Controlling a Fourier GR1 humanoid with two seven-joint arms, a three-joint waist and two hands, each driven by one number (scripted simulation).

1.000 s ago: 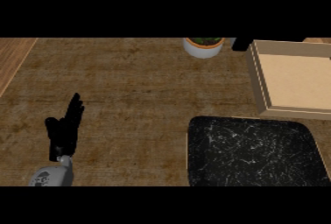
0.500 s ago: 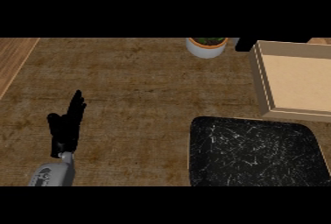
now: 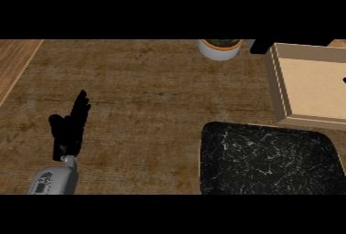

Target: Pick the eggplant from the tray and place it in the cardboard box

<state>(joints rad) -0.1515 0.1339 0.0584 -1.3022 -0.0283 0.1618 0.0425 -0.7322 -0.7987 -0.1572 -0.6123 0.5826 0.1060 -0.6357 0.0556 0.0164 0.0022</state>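
The black marbled tray (image 3: 270, 160) lies at the lower right of the counter, and no eggplant shows on it. Behind it at the right edge sits the open cardboard box (image 3: 283, 91), its tan floor bare apart from a small dark bit at the picture's edge. My left hand (image 3: 71, 128) rests at the lower left, fingers straight and pointing up, holding nothing, far from both tray and box. My right hand is outside the picture.
A white pot with a plant (image 3: 219, 48) stands at the back edge, left of the box. A dark object (image 3: 260, 45) sits between the pot and the box. A lighter wooden strip (image 3: 17, 64) runs along the left side.
The view has slid slightly to the left, so the tray, box and pot appear a little further right. My left hand keeps its pose.
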